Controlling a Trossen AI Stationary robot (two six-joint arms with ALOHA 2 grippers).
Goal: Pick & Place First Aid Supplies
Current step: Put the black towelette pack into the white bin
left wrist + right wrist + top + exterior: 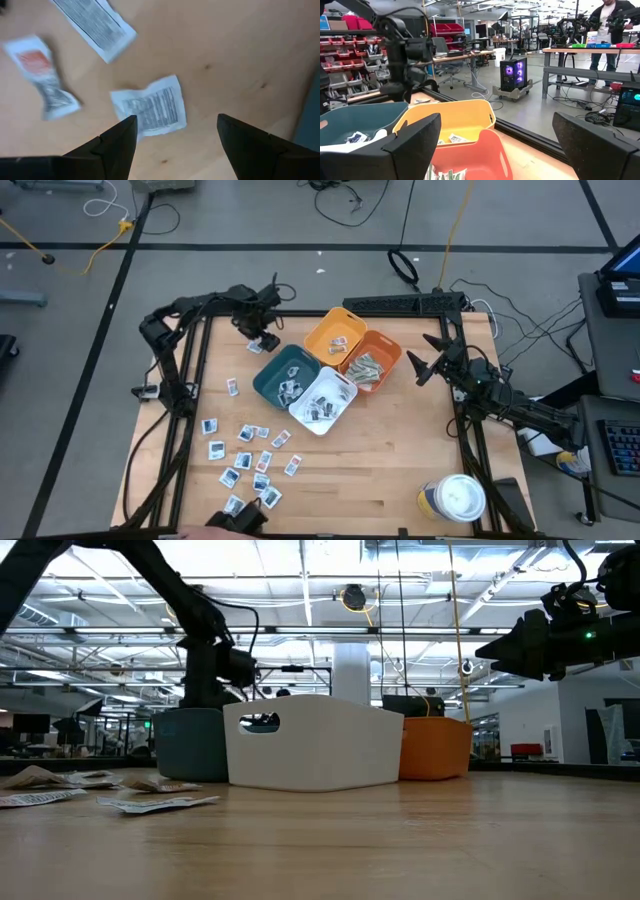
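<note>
Left gripper [172, 137] of mine hangs spread over the counter [240, 55] beside the teal bin [285, 375]; a crumpled white packet [150, 106] lies between my fingertips, skewed to their line, nearer one finger. Right gripper [420, 367] waits open by the orange bin [375, 360]

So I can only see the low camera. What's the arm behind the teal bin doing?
Observer: The left gripper hangs open right above a crumpled white packet lying on the table.
Operator: Is anything inside the white bin?
Observer: Yes, the white bin holds several small packets.
Operator: Are there just three bins?
Observer: No, four. A yellow bin sits on the far side, touching the orange bin.
</note>
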